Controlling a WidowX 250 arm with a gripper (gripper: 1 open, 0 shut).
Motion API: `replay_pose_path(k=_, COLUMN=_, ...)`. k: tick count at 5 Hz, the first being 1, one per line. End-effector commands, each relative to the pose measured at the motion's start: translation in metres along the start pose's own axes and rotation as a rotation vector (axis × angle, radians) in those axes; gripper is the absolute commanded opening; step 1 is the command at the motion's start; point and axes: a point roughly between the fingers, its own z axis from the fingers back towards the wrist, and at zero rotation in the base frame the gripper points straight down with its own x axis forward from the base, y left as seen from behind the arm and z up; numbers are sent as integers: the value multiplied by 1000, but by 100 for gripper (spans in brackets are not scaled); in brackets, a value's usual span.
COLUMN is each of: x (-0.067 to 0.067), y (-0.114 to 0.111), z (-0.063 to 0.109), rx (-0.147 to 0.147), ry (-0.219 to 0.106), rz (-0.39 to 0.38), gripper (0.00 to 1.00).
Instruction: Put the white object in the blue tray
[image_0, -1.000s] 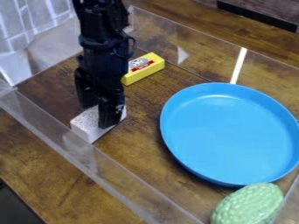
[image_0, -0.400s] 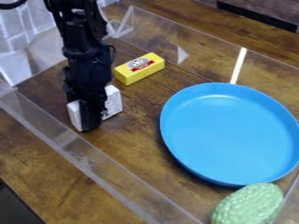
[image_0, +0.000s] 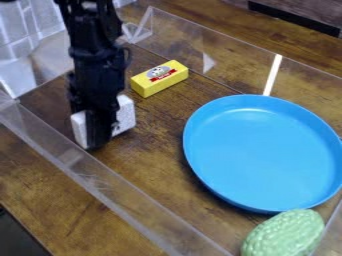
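The white object (image_0: 118, 116), a small speckled block, is pinched between the black fingers of my gripper (image_0: 99, 122) at the left of the wooden table. It looks tilted and held just off the surface. The gripper points straight down and is shut on the block, which its fingers partly cover. The blue tray (image_0: 263, 150), a wide round dish with a shallow rim, lies to the right with nothing in it, well apart from the gripper.
A yellow block with a label (image_0: 159, 78) lies just behind and to the right of the gripper. A green bumpy oval (image_0: 283, 235) sits at the bottom right by the tray. Clear plastic walls (image_0: 160, 205) border the work area.
The gripper has shut on the white object and shifted a little left, and the block has turned from lying flat on the table to tilted in the grip.
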Motion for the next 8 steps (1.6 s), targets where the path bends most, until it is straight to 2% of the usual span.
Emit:
replay_pose_path(k=1, x=17, y=-3, z=61, rx=85, ry=-120, rz=-1, gripper=0)
replay_pose_path(k=2, x=30, y=-21, z=109, rx=140, ry=-187, rz=-15, gripper=0)
replay_pose_path(k=3, x=55, y=-47, z=119, rx=165, ry=-239, rz=-75, gripper=0)
replay_pose_path(k=4, x=75, y=-84, z=113, rx=161, ry=-260, rz=-136, gripper=0)
replay_pose_path(k=5, x=87, y=-121, z=113, rx=158, ry=-272, rz=-186, gripper=0)
replay_pose_path(k=6, x=102, y=-128, z=104, rx=160, ry=-265, rz=-173, gripper=0)
replay_pose_path(k=7, x=106, y=-102, z=105, rx=171, ry=-259, rz=-100, gripper=0)
replay_pose_path(k=8, x=119, y=-87, z=102, rx=182, ry=-255, rz=-42, gripper=0)
